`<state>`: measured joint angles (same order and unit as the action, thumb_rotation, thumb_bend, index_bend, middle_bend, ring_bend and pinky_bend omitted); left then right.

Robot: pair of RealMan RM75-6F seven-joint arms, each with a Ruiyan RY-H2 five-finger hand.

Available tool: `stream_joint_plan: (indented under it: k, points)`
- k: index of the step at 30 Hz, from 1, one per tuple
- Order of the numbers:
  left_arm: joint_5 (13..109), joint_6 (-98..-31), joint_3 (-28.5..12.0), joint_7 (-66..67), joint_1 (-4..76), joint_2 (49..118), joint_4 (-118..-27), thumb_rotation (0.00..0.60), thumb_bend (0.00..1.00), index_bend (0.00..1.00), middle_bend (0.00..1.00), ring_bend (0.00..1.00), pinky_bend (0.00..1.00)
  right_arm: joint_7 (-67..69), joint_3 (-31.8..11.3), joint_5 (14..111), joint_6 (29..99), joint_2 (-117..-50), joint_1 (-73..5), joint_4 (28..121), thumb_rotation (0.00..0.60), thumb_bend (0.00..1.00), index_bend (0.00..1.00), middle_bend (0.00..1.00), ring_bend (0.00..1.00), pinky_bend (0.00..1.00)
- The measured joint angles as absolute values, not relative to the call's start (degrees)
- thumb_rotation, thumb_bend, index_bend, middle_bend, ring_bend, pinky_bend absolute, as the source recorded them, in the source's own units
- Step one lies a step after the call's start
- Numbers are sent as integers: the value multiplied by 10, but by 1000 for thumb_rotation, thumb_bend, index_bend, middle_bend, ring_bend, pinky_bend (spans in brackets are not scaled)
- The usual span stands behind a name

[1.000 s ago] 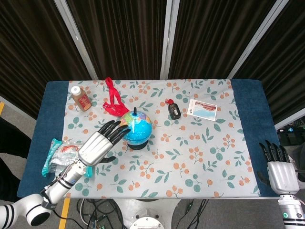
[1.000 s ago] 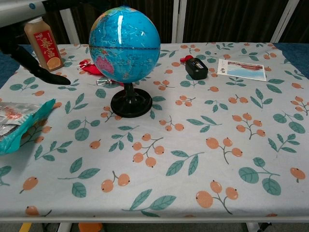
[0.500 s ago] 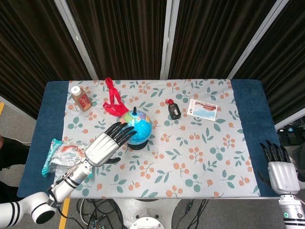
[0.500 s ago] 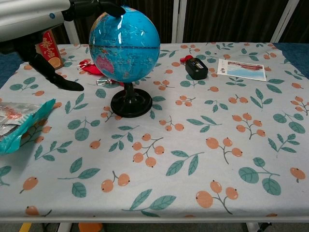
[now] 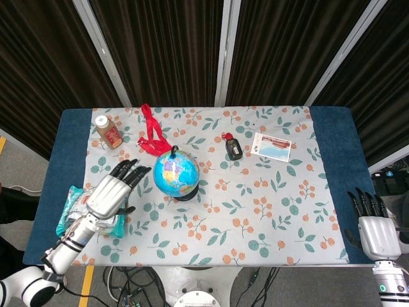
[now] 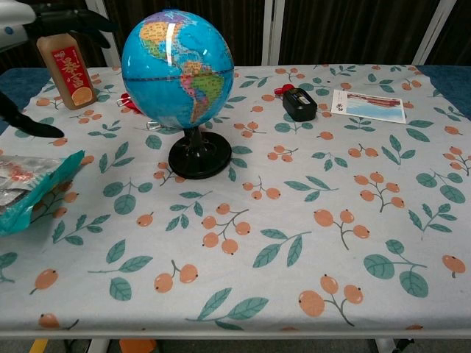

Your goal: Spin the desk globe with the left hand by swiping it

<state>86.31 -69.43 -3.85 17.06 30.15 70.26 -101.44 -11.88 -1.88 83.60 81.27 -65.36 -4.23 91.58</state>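
The blue desk globe [image 5: 175, 173] stands on its black base [image 6: 200, 157] left of the table's middle. In the chest view the globe [image 6: 179, 68] shows coloured continents facing the camera. My left hand [image 5: 112, 192] hovers to the left of the globe with its fingers spread, clear of the sphere and holding nothing. The chest view catches part of its white shell and dark fingers [image 6: 73, 20] at the top left corner. My right hand [image 5: 374, 226] stays off the table's front right corner, fingers straight, empty.
A brown bottle [image 5: 108, 131] and a red lanyard [image 5: 151, 137] lie behind the globe. A teal snack bag [image 5: 75, 211] lies under my left forearm. A black device [image 5: 233, 148] and a postcard [image 5: 271, 146] sit at the back right.
My left hand has pulled away from the globe's top toward the left and front. The globe has turned: continents now face the chest camera where mostly ocean showed.
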Motion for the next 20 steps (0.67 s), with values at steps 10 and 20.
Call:
stream_joint_plan:
  k: [10,20]
  points:
    - [837,-772,-34,134,233,672,-988,600,25,69,137,0,112,-127,-19,836,810,-652,-44,925,600,176,0,0,0,0]
    - [820,-845,-7,99,145,657,-944,600,25,84,67,0,113,-143,-18,837,806,-655,-48,940,600,176,0,0,0,0]
